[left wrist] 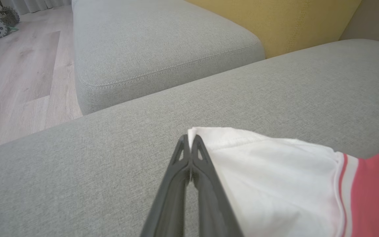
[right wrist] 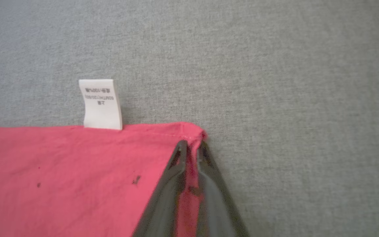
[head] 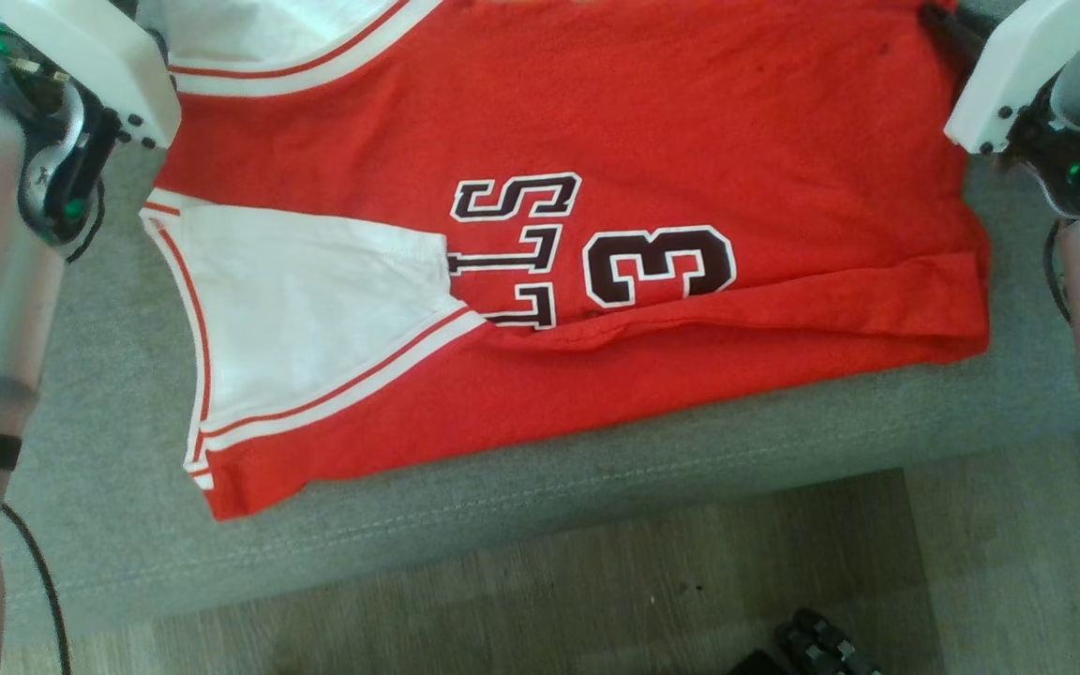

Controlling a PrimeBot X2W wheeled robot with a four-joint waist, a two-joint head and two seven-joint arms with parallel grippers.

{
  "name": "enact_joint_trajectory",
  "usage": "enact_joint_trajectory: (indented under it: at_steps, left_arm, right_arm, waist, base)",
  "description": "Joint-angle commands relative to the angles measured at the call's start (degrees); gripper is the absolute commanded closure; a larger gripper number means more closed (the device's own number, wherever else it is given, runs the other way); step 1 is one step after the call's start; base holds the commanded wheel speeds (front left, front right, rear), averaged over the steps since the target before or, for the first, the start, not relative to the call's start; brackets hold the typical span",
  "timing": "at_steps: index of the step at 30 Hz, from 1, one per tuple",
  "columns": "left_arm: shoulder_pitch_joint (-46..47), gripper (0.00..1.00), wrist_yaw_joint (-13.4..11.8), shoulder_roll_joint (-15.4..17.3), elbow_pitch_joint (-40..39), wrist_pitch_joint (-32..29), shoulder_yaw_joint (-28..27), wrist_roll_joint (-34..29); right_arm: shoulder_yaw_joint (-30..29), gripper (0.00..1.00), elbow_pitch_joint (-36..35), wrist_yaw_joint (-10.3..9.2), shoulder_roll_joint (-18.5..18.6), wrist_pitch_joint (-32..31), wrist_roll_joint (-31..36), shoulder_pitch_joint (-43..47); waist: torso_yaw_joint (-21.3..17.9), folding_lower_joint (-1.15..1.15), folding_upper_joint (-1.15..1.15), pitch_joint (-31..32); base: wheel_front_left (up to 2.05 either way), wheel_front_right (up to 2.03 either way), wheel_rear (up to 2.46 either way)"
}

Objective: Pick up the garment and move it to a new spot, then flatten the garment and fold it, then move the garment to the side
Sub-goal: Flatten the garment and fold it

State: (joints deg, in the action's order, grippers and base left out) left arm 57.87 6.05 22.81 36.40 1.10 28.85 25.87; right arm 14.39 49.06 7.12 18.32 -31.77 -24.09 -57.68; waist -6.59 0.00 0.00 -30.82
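1. Red-and-white sleeveless knit jersey [head: 690,141] lies spread on the grey woven sofa cushion [head: 596,469], front up w/ the dark "3" showing. Its near edge sits just back from the cushion's front seam.
2. Long axis runs L–R across my head view: white armhole end at the robot's left, red hem end at its right.
3. Left claw [left wrist: 189,143]: fingers pressed together right at the far-left white corner. The cloth tip pokes just past them, so I read it as a pinch on that corner, & I can see a thin strip of white cloth betw. the fingertips.
4. Right claw [right wrist: 192,146]: fingers closed on the far-right red hem corner, w/ a strip of red visible betw. them. A small white rectangular care label [right wrist: 101,103] sticks out of the same edge, off to one side of the tips.
5. So both claws sit on the far long edge, one per end, each arm nearest its own corner. The rest of the jersey lies toward the robot from the tips.
6. My call: next move = pull both corners away from me & drag the jersey farther back on the cushion, unfolded. Arms need to travel level, else the jersey skews.
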Motion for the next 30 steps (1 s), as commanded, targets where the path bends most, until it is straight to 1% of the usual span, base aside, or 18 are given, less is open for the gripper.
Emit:
enact_joint_trajectory:
  at_steps: [1, 5, 11, 18, 25, 30]
  left_arm:
    - [2.3, 1.00, -0.4, 2.9, -1.5, 0.2, -1.9, 0.3]
    - [2.5, 1.00, -0.7, 3.1, -1.4, 0.5, -2.1, 0.5]
    - [3.9, 1.00, -1.0, 3.6, -1.2, 0.8, -2.9, 1.2]
    - [7.4, 1.00, -1.3, 4.1, -0.8, 1.2, -3.5, 1.4]
    - [11.5, 1.00, -1.4, 3.8, 1.0, 1.7, -3.6, 1.2]
    - [13.9, 1.00, -1.3, 2.5, 3.0, 3.7, -3.4, 1.3]
  right_arm:
    - [1.0, 1.00, -1.4, 0.36, 0.2, -0.5, -0.8, 0.3]
    - [1.0, 1.00, -2.3, 0.36, 1.3, 0.7, -1.4, -0.6]
    - [0.8, 1.00, -3.1, 0.36, 1.9, 5.3, -0.4, -2.8]
    - [0.1, 1.00, -2.4, 0.36, 1.8, 13.5, 2.8, -6.6]
    - [-0.1, 1.00, 0.9, 0.36, 0.8, 19.9, 5.2, -10.9]
    - [-0.3, 1.00, 4.5, 0.36, -0.3, 23.3, 6.5, -13.3]
  waist:
    - [0.0, 0.00, 0.00, 0.2]
    - [0.1, 0.00, 0.00, 0.3]
    - [0.2, 0.00, 0.00, -0.2]
    - [0.4, 0.00, 0.00, -1.3]
    - [0.4, 0.00, 0.00, -2.4]
    - [0.6, 0.00, 0.00, -2.8]
  base:
    - [0.00, 0.00, 0.00]
    - [0.00, 0.00, 0.00]
    - [0.00, 0.00, 0.00]
    - [0.00, 0.00, 0.00]
    - [0.00, 0.00, 0.00]
    - [0.00, 0.00, 0.00]
